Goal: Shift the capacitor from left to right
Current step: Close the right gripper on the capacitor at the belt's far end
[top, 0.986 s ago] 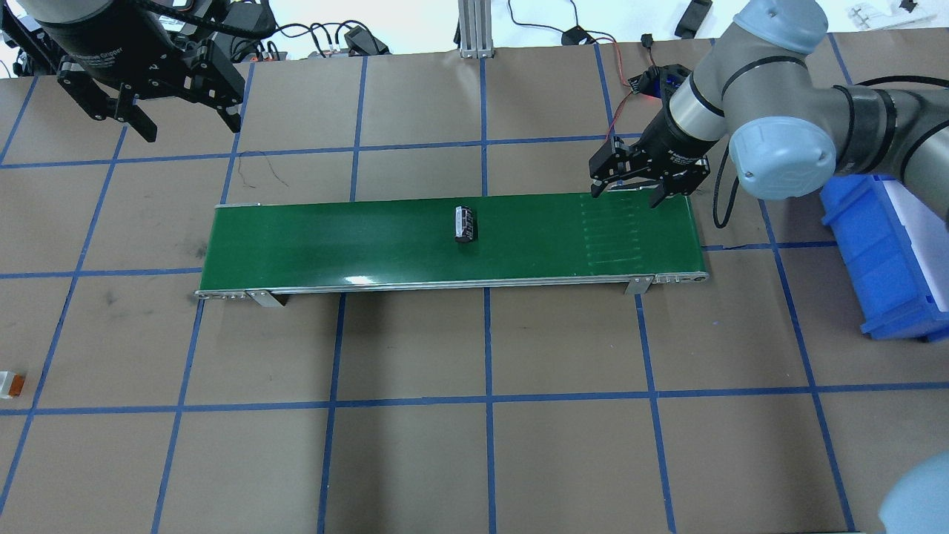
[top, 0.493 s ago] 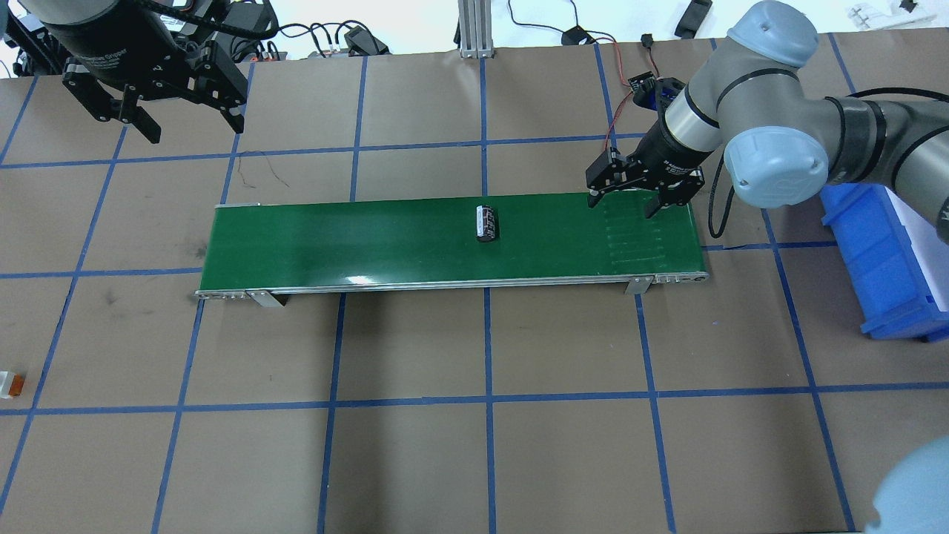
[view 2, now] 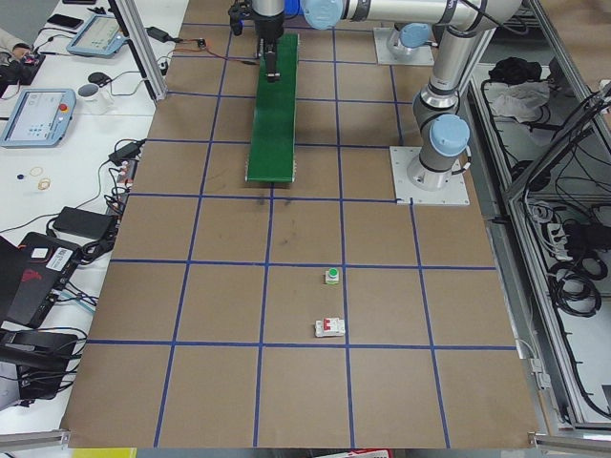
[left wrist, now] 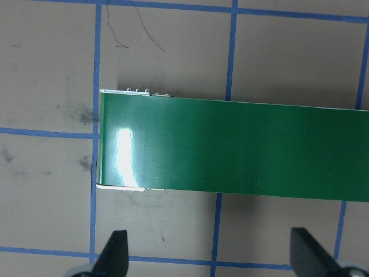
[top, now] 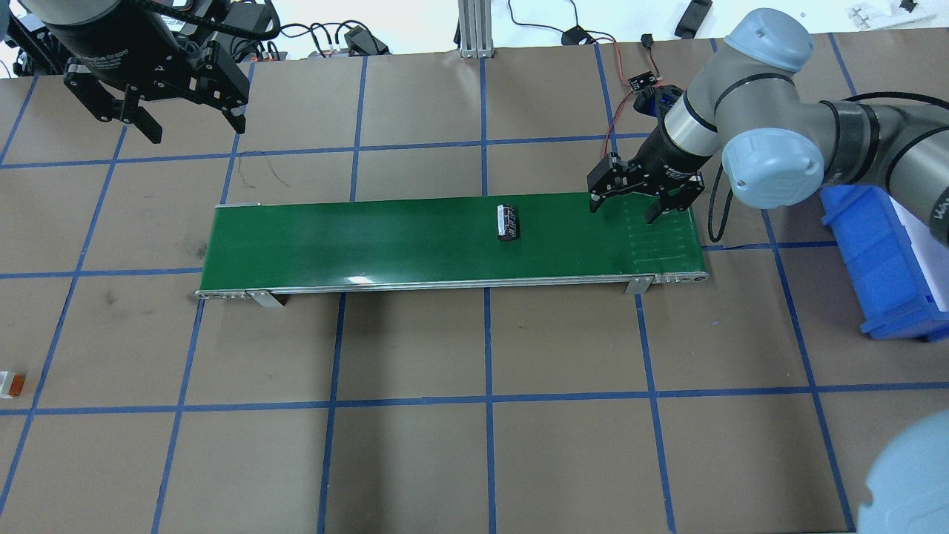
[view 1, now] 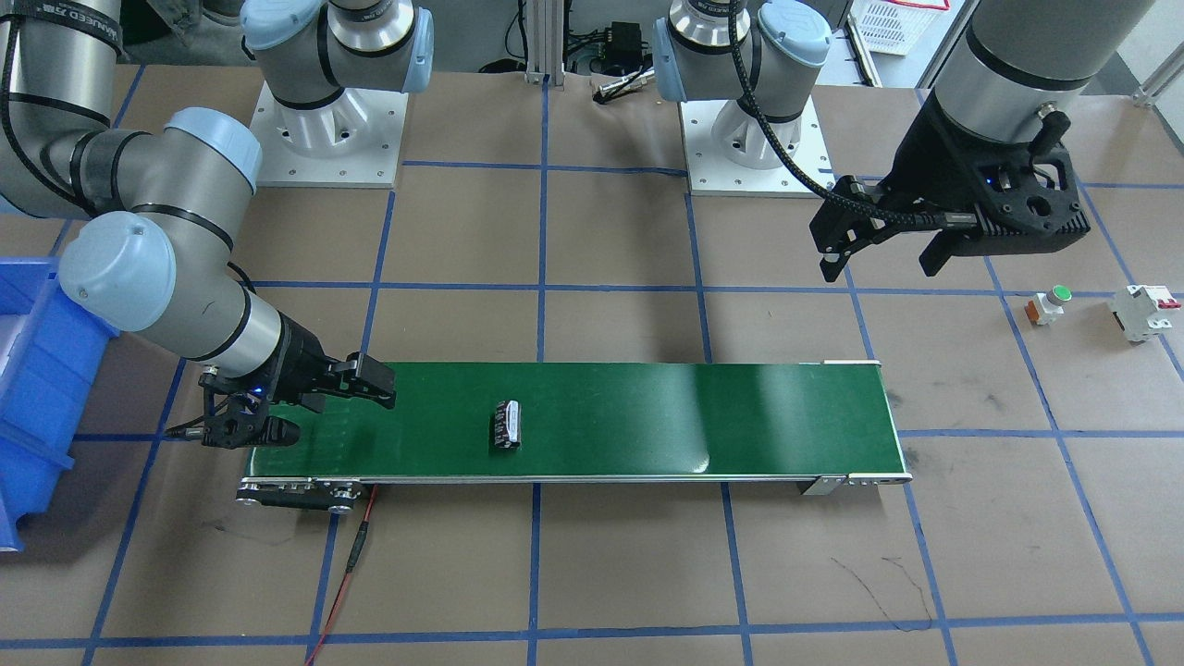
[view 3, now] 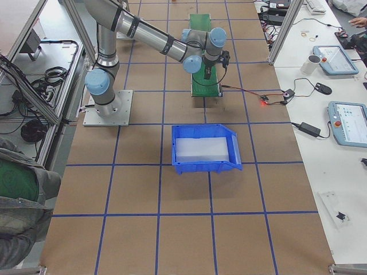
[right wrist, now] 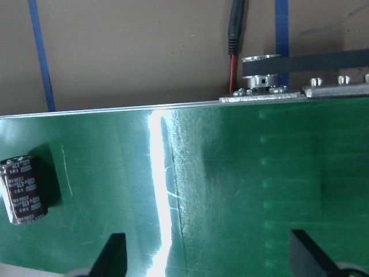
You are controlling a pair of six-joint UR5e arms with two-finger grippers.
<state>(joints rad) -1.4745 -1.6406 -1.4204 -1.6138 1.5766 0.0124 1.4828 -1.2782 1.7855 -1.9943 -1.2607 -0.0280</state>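
The capacitor (top: pixel 508 222), a small dark cylinder with grey bands, lies on its side on the green conveyor belt (top: pixel 356 241), just right of the belt's middle. It also shows in the front view (view 1: pixel 506 425) and at the left edge of the right wrist view (right wrist: pixel 23 190). My right gripper (top: pixel 623 210) is open and empty, low over the belt's right end, apart from the capacitor. My left gripper (top: pixel 194 132) is open and empty, raised beyond the belt's left end; its view shows the belt's bare left end (left wrist: pixel 230 150).
A blue bin (top: pixel 882 252) stands right of the belt's right end. A white-and-orange button with green cap (view 1: pixel 1048 305) and a white breaker with red switch (view 1: pixel 1144 312) sit on the table on the left arm's side. A red wire (view 1: pixel 356 546) runs from the belt's right end.
The capacitor has travelled to the right along the belt, toward my right gripper. The right gripper shifted slightly over the belt's right end. The left gripper barely moved.
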